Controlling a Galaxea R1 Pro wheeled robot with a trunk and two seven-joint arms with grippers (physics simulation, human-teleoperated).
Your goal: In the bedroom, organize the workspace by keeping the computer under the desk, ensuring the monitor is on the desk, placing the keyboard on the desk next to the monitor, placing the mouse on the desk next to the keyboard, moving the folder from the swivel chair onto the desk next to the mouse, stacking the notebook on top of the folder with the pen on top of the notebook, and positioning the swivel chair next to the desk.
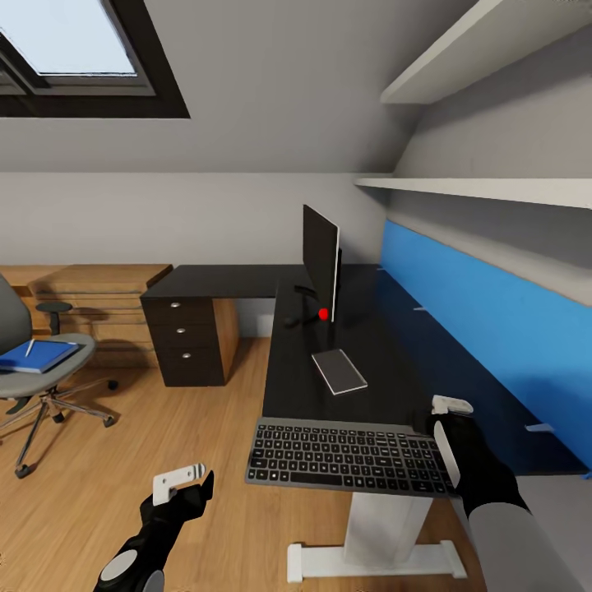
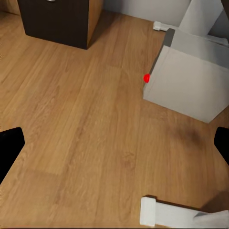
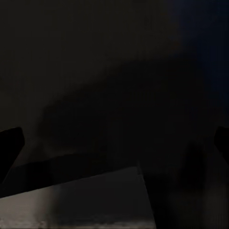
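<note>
The black desk (image 1: 395, 362) carries the monitor (image 1: 321, 271), turned edge-on, and the grey notebook (image 1: 339, 371) in front of it. The keyboard (image 1: 349, 456) lies across the desk's near end, partly overhanging it. My right gripper (image 1: 450, 409) hovers open at the keyboard's right end; its wrist view has dark fingertips (image 3: 10, 149) spread wide over the desk top (image 3: 114, 95) and a grey keyboard edge (image 3: 95, 200). At the left, the swivel chair (image 1: 16, 329) holds the blue folder (image 1: 39, 356) with the pen (image 1: 30, 348) on it. My left gripper (image 1: 185, 485) (image 2: 114, 148) hangs open above the floor near the grey computer (image 2: 188, 81).
A small dark lump (image 1: 291, 321) lies by the monitor's stand. The black drawer unit (image 1: 187, 341) (image 2: 57, 19) stands under the desk's left wing, beside a low wood cabinet (image 1: 99, 296). The white desk foot (image 1: 374, 559) (image 2: 160, 213) is close ahead. Wall shelves (image 1: 493, 189) overhang the desk.
</note>
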